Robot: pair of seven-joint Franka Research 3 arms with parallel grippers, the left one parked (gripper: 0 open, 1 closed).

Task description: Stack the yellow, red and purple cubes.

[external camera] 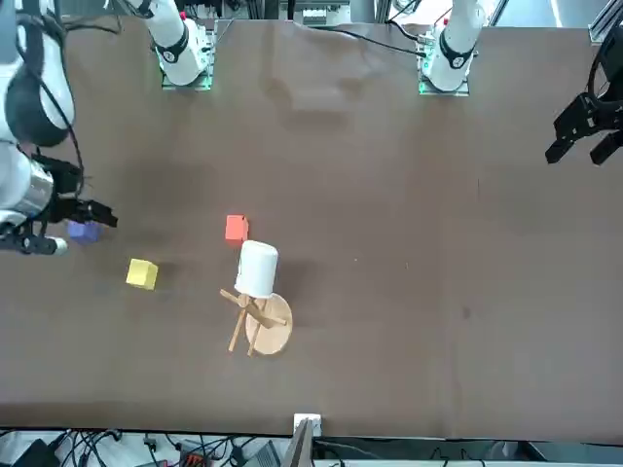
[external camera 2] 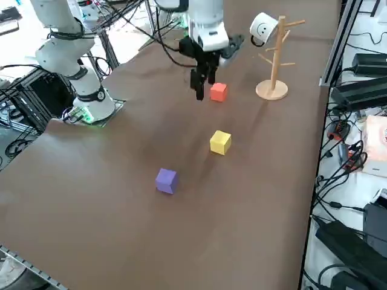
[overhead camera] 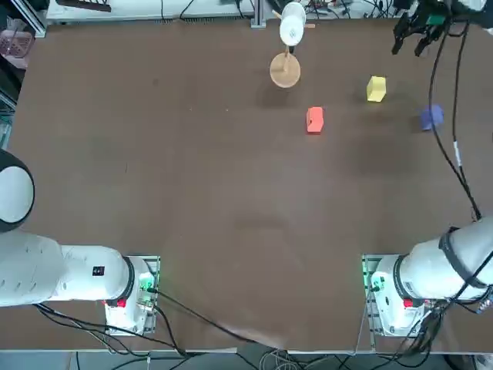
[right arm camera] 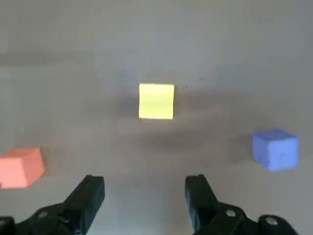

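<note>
Three cubes lie apart on the brown table. The yellow cube is the middle one of the three. The red cube sits toward the table's centre, and the purple cube lies near the right edge. My right gripper hangs open well above the table, holding nothing. In the wrist view the yellow cube lies on the table beyond the gap between its fingers.
A round-based wooden stand with a white mug hung on it stands at the far side, beside the red cube. The right arm's cable trails above the purple cube.
</note>
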